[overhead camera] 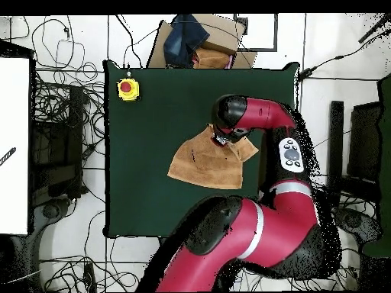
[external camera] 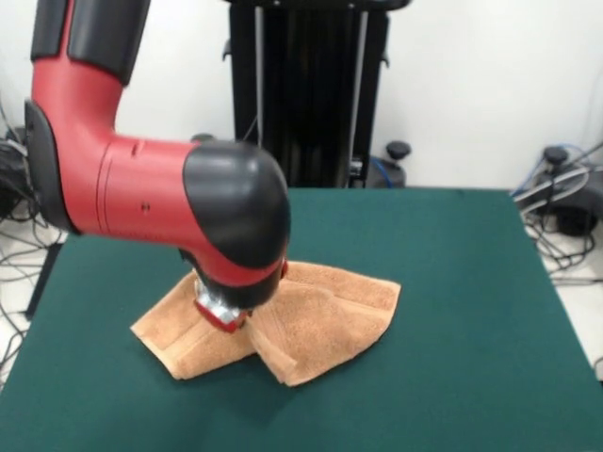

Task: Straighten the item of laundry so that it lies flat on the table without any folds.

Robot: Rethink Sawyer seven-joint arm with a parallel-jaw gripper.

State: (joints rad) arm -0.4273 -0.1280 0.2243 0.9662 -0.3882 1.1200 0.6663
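Note:
The peach-orange towel (external camera: pixel 320 315) lies rumpled on the dark green table (external camera: pixel 452 282), a little left of centre in the front view, with a folded flap at its near edge. The overhead view shows the towel (overhead camera: pixel 200 162) near the table (overhead camera: pixel 145 175) middle, with one corner bunched under the arm. My gripper (external camera: pixel 223 315) points down onto the towel's left-centre part, mostly hidden under the black wrist. In the overhead view the gripper (overhead camera: pixel 224 139) sits at the towel's upper right corner. The white tag does not show.
A yellow box with a red button (overhead camera: pixel 127 89) stands at one table corner. A cardboard box with dark cloth (overhead camera: pixel 200 42) sits beyond the table's far edge. The black pedestal (external camera: pixel 306 94) stands behind the table. Cables lie on the floor around it.

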